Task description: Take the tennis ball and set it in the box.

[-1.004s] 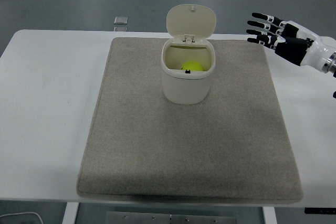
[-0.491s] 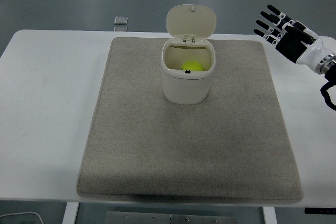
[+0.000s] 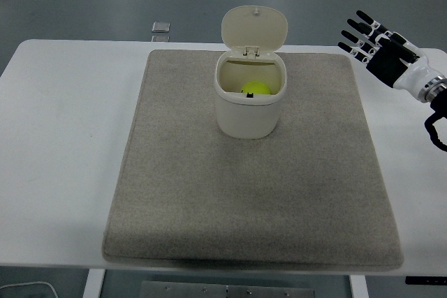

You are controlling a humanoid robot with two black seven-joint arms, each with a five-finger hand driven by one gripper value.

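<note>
Risk: little seems left to fail; a careless sweep of the right hand (image 3: 380, 45) could clip the raised lid (image 3: 254, 28) or nudge the box (image 3: 248, 106).
Ball (image 3: 255, 88): inside the box, on the mat (image 3: 251, 193).
Fingers (image 3: 356, 33): spread apart, empty, well right of the ball, over the counter (image 3: 63, 123).

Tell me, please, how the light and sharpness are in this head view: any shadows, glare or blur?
Head view: even, soft light, no glare on the white table; a faint shadow lies on the grey mat near its front edge; the tennis ball in the bin is sharp; the right hand shows little blur.
</note>
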